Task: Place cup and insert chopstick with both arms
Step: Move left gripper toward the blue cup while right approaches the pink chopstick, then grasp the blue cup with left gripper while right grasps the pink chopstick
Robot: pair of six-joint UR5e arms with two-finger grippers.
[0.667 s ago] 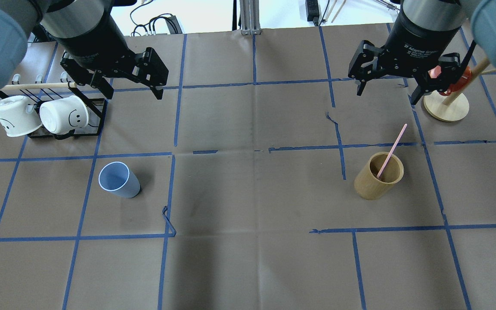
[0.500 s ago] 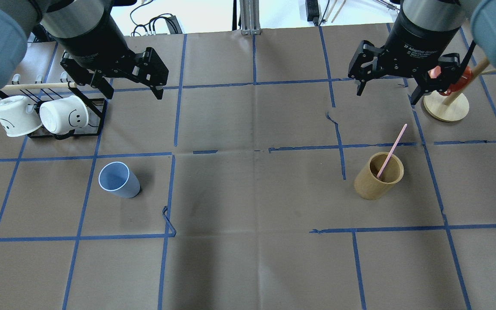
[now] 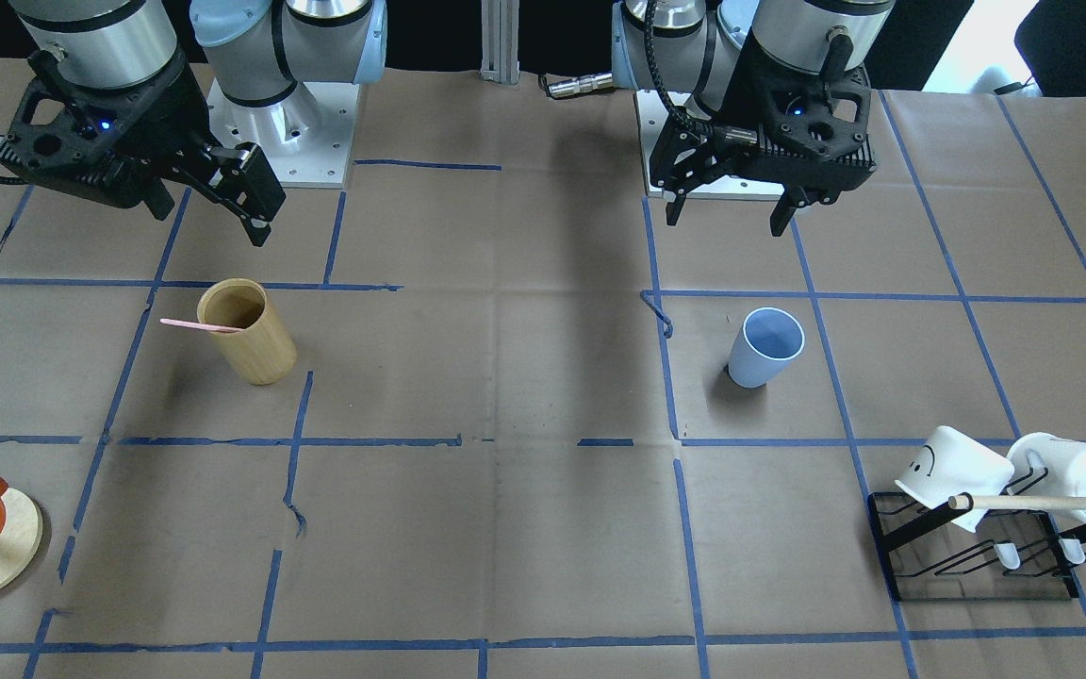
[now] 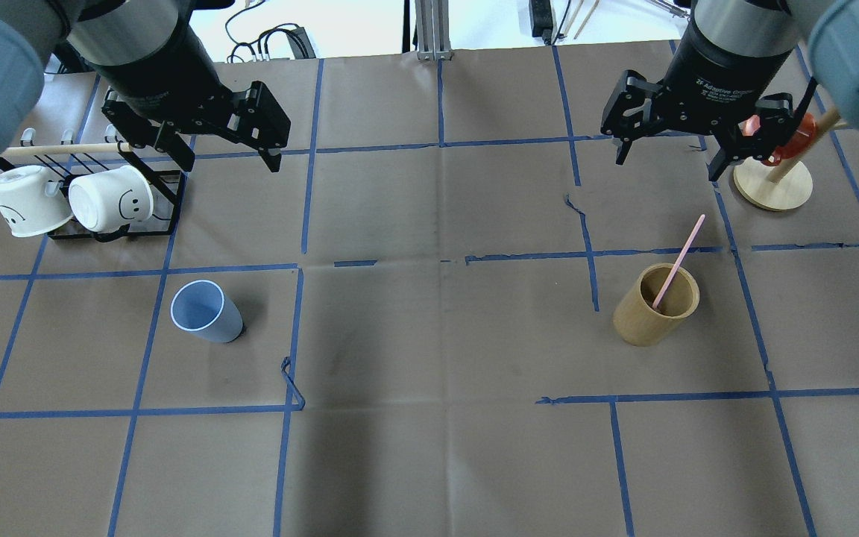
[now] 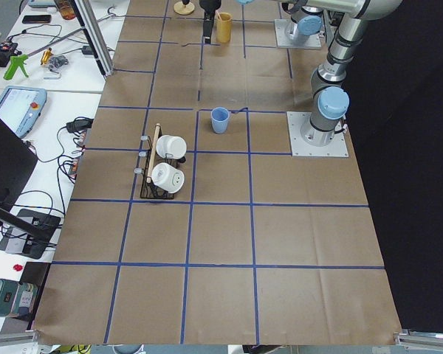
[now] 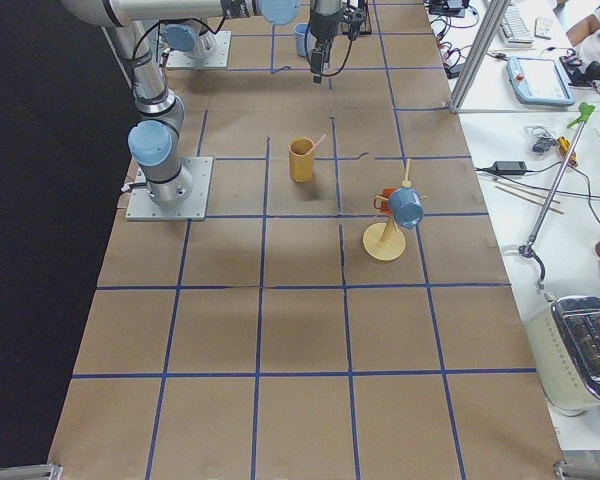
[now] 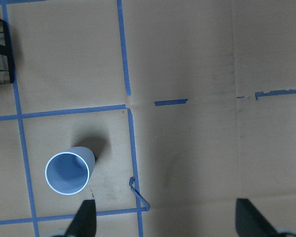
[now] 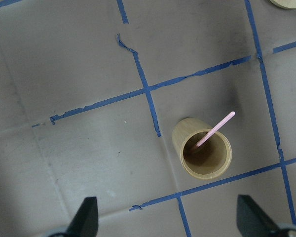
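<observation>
The left pincer (image 4: 230,162) hangs above the desk (image 4: 437,335) with its two fingers spread wide and nothing between them. It hovers over the near left part of the desk, well away from a black wire rack (image 4: 165,190). The right pincer (image 4: 666,168) is spread just as wide and also holds nothing. It hangs over the near right part, well away from a wooden mug tree (image 4: 772,185).

The blue cup (image 4: 206,312) stands upright, mouth up, on the brown paper in the robot's left half. It is on the near side of the rack, well apart from both pincers, and just right of a blue tape line. The left wrist camera looks straight down into it.

The pink chopstick (image 4: 678,261) already sits in a bamboo holder (image 4: 655,304) in the right half. Its lower end is inside, and its upper end leans out over the rim toward the mug tree. The holder stands upright, clear of the right pincer.

Two white mugs with smiley faces (image 4: 110,198) lie tipped on the rack under a wooden rod (image 4: 64,149). An orange mug (image 4: 780,142) hangs on the mug tree, and the right side view shows a blue mug (image 6: 407,208) there too.
</observation>
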